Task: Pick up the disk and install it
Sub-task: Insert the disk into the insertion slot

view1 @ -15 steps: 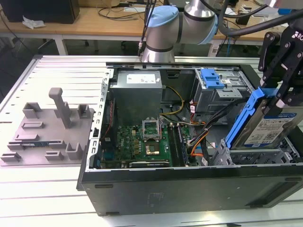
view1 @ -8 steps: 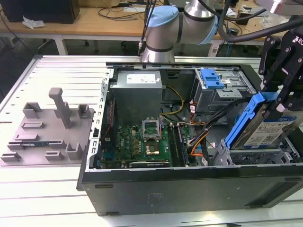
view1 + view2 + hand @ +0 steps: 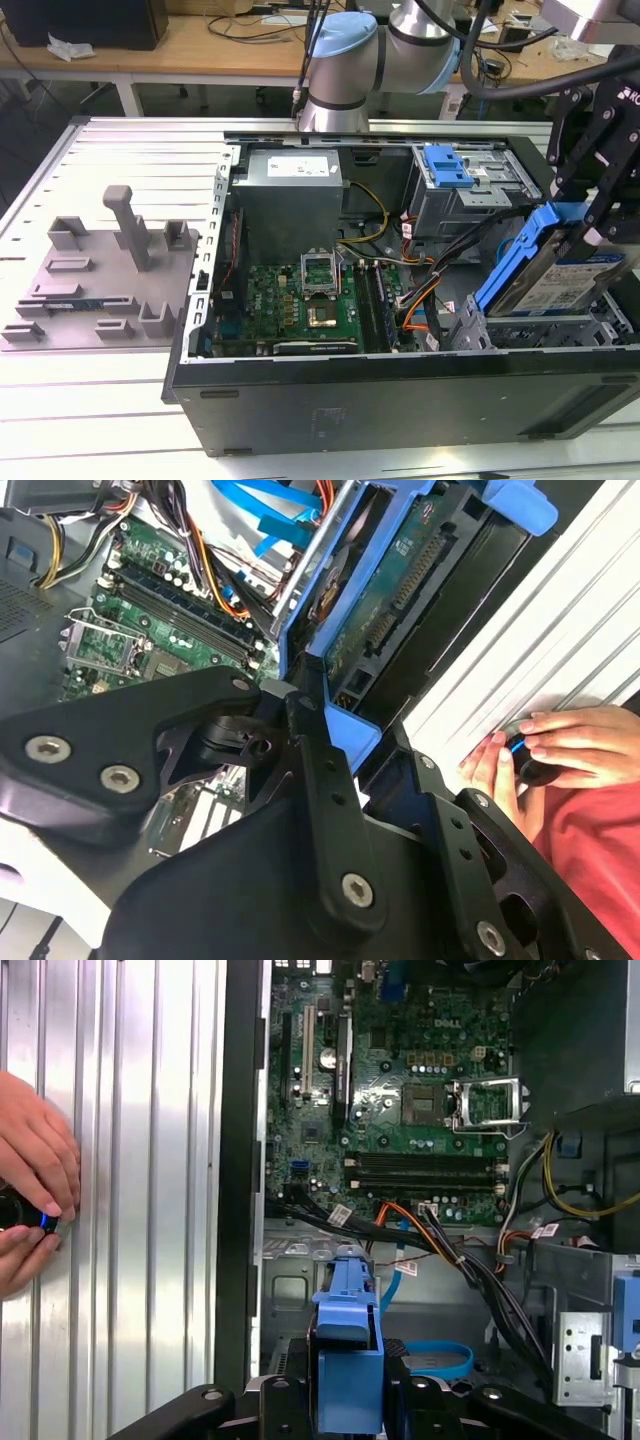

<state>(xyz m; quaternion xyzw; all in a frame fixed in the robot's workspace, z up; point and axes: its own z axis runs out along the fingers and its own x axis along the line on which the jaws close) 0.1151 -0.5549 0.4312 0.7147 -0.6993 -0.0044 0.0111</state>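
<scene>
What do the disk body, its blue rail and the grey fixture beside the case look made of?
The disk: bare metal, silvery sheen, printed label on top. Blue rail: likely moulded plastic, uniform saturated colour, soft gloss. Grey fixture: matte, one even grey, probably plastic, possibly 3D-printed.

A wooden bench [image 3: 210, 45] stands behind the ribbed table [image 3: 130, 150].

The ribbed metal table [image 3: 90, 405] carries an open computer case [image 3: 400, 400] and a grey plastic fixture [image 3: 100, 290].
</scene>
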